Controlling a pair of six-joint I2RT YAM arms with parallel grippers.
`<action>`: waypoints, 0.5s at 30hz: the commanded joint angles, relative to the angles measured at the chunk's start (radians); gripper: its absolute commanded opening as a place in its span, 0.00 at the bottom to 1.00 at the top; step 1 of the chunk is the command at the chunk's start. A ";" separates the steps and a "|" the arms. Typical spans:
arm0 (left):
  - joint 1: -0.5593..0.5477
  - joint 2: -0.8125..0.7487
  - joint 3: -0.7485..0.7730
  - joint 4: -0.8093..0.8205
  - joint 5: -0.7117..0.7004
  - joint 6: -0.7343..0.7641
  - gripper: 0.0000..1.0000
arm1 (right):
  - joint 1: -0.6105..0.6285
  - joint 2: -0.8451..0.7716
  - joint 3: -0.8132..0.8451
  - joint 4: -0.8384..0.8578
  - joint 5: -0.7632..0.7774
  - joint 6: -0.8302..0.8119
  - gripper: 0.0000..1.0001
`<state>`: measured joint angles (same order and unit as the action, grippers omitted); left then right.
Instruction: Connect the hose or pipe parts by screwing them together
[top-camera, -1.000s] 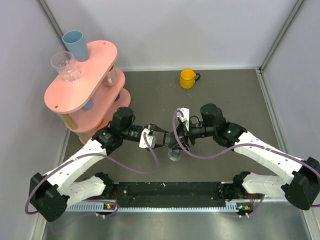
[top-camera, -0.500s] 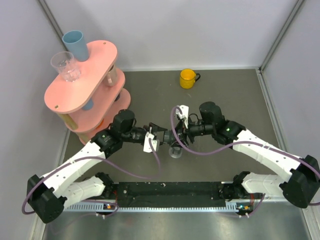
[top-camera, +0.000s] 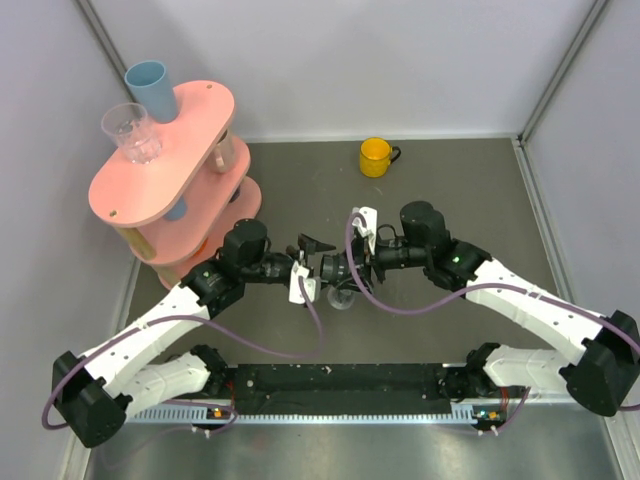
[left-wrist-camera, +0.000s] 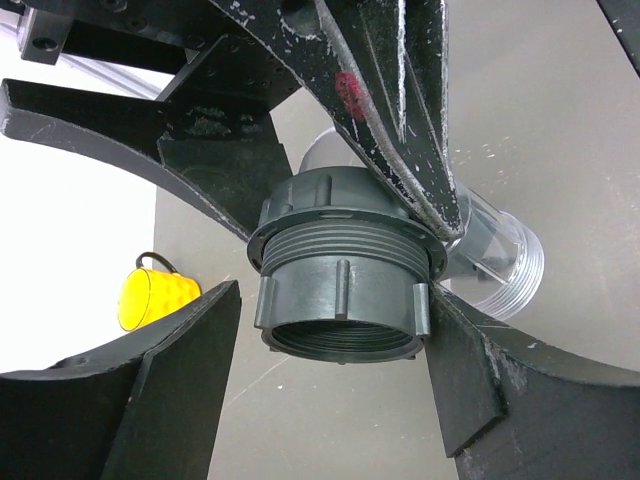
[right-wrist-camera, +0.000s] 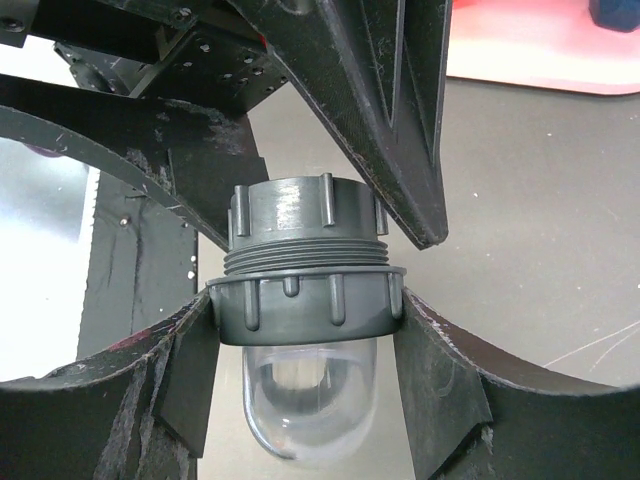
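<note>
Top view: my left gripper (top-camera: 320, 263) and right gripper (top-camera: 345, 272) meet above the surface (top-camera: 470, 190) at the pipe fitting (top-camera: 341, 294); left wrist: left jaws stand wide either side of its threaded grey end; right wrist: right gripper clamped on its ribbed collar, clear dome below.

Overhead view; opposed close-ups of pipe fitting (left-wrist-camera: 340, 290)
</note>
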<state>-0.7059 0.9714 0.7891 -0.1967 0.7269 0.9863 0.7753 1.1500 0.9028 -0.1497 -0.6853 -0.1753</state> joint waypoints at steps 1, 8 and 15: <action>-0.007 -0.008 0.012 0.083 -0.023 -0.006 0.77 | 0.009 -0.026 0.057 0.107 -0.039 -0.007 0.00; -0.006 -0.031 -0.016 0.072 -0.093 -0.018 0.77 | -0.002 -0.049 0.053 0.107 -0.022 -0.012 0.00; -0.007 -0.037 -0.045 0.083 -0.139 -0.037 0.77 | -0.002 -0.079 0.051 0.107 -0.020 -0.010 0.00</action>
<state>-0.7082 0.9508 0.7605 -0.1688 0.6231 0.9668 0.7700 1.1164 0.9031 -0.1211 -0.6807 -0.1818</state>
